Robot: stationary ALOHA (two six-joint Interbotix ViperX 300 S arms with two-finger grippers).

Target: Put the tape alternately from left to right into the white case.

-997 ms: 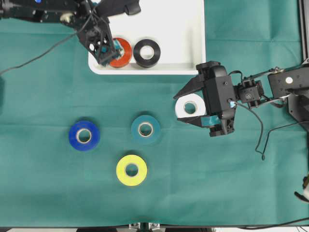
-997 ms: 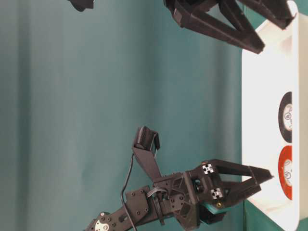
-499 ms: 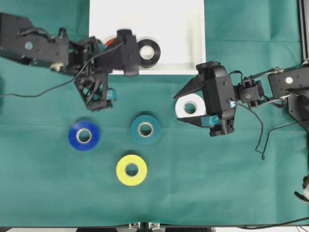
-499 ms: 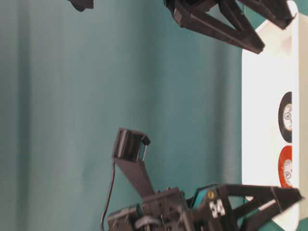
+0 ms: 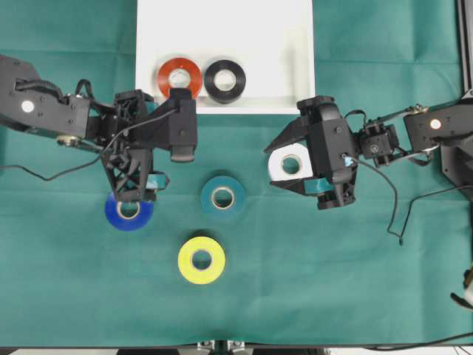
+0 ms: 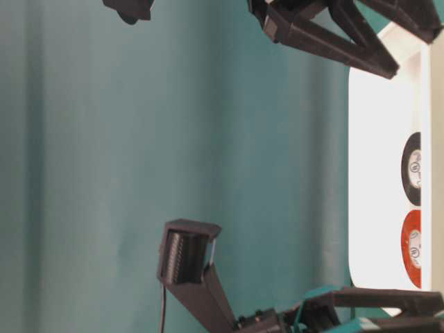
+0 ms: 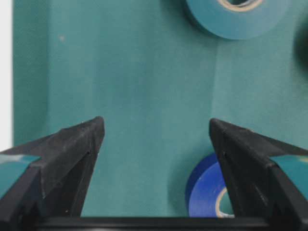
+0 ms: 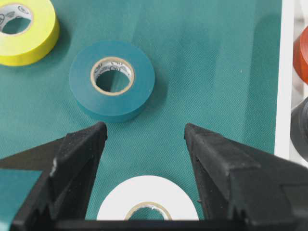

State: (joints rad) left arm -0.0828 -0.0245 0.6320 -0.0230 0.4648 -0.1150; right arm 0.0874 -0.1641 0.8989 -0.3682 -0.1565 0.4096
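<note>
A: Overhead view: bright, even light. The white case is bright, its outer edge easy to trace. Shadows under the arms are faint and soft.

B: Right wrist view: sharp on the teal roll, with a soft shadow to its right. The tool's fingers are blurred, too near the lens.

A: Table-level view: dimmer, green backdrop with soft vertical banding.
</note>
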